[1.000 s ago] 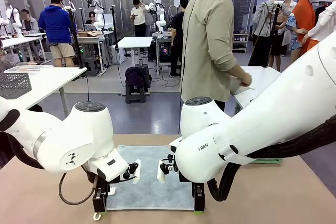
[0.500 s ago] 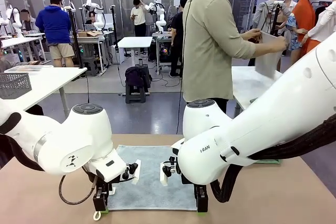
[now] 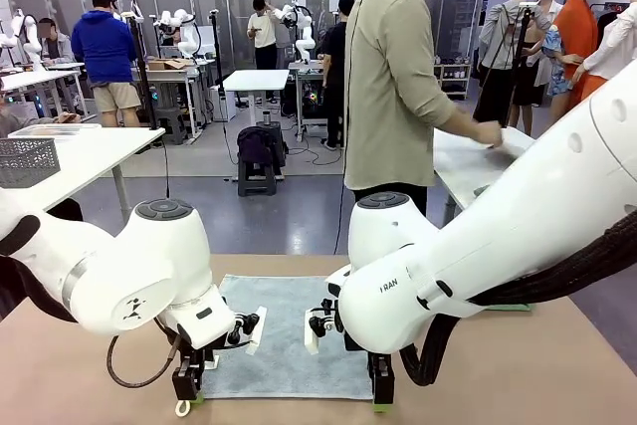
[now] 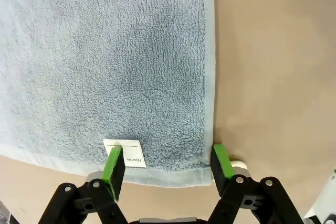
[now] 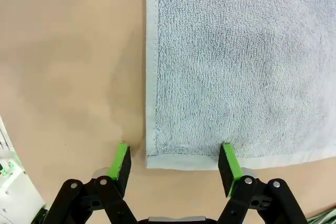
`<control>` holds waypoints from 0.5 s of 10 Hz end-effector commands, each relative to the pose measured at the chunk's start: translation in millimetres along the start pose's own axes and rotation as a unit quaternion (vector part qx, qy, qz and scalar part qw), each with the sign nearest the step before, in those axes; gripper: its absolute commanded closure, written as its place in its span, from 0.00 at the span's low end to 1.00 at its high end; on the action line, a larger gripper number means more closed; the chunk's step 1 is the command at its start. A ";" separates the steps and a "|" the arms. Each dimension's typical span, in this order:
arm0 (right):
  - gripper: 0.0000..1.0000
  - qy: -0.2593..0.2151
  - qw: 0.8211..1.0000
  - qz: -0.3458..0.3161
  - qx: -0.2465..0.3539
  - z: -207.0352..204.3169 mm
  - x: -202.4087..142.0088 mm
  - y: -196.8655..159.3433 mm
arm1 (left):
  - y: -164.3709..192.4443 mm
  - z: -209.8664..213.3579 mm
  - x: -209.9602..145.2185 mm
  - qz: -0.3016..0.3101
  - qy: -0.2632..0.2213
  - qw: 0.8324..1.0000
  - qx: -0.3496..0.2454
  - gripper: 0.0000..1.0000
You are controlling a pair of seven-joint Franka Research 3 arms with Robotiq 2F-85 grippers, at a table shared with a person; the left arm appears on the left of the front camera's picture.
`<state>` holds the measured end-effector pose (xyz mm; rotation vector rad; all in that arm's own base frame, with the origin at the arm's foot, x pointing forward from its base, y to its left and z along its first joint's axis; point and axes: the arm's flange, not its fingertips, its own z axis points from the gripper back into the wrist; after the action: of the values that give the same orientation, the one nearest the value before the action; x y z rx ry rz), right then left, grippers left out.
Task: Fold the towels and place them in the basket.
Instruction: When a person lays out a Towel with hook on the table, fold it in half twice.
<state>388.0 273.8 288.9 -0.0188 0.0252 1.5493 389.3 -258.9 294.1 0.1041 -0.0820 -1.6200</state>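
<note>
Both open wide, the left pincer (image 4: 167, 162) and right pincer (image 5: 175, 162) each straddle a near corner of the grey-blue towel (image 4: 105, 66); best pinch both together and lift level.

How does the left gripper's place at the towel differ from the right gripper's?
The left gripper is at a corner of the towel with a white label by one finger. The right gripper is at a corner with no label. In each wrist view, the left's towel spreads up-left, the right's up-right. Both are open and straddle a near corner, one finger over cloth, one over the table.
</note>
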 end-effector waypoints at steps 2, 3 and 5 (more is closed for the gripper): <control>0.35 -0.003 1.000 0.001 -0.003 -4.7 0.3 -2.0 | 3.2 -5.3 -1.0 -0.021 0.000 1.000 -0.002 0.17; 0.36 -0.004 1.000 -0.001 -0.001 -4.6 -0.2 -2.3 | 3.5 -4.8 -1.1 -0.023 -0.002 1.000 -0.001 0.37; 0.55 -0.003 1.000 -0.003 0.001 -4.2 -0.6 -2.9 | 4.1 -3.0 -0.6 -0.024 -0.004 1.000 -0.003 0.57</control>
<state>392.2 273.8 290.9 -0.0189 0.0153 1.5438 389.4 -260.1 294.4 0.1055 -0.0820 -1.6443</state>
